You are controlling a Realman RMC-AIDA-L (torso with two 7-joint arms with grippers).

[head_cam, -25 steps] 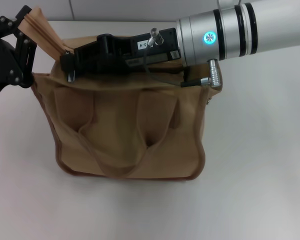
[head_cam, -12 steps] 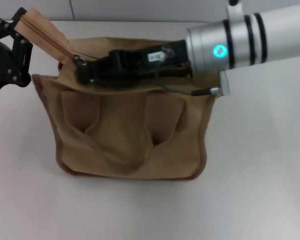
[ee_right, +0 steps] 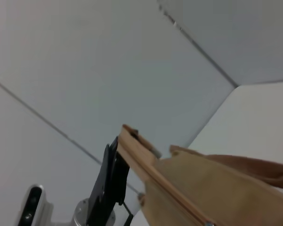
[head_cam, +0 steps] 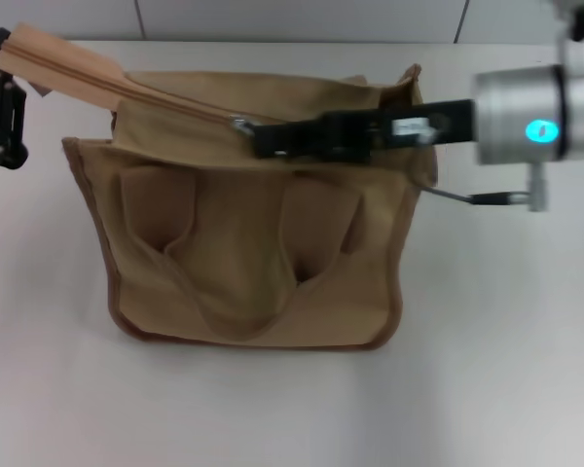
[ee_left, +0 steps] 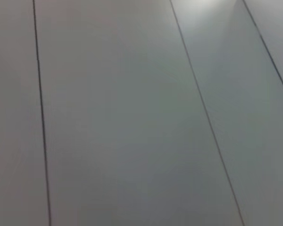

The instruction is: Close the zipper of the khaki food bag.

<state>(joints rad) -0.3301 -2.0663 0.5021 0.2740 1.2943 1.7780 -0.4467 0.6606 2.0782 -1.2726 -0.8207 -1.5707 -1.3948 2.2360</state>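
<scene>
The khaki food bag stands upright on the white table in the middle of the head view. Its zipper is stretched taut from the bag's top out to the far left. My left gripper is shut on the zipper's left end, beyond the bag's left edge. My right gripper reaches in from the right over the top panel and is shut on the small silver pull, a little left of the bag's middle. The right wrist view shows the zipper tape running to the left gripper.
The white table lies bare around the bag. A grey panelled wall stands close behind it. The bag's front handle hangs down its near side. The left wrist view shows only wall panels.
My right gripper has drawn the pull to the right along the zipper, from near the bag's left end toward its middle. My left gripper has moved left, stretching the tape flatter.
</scene>
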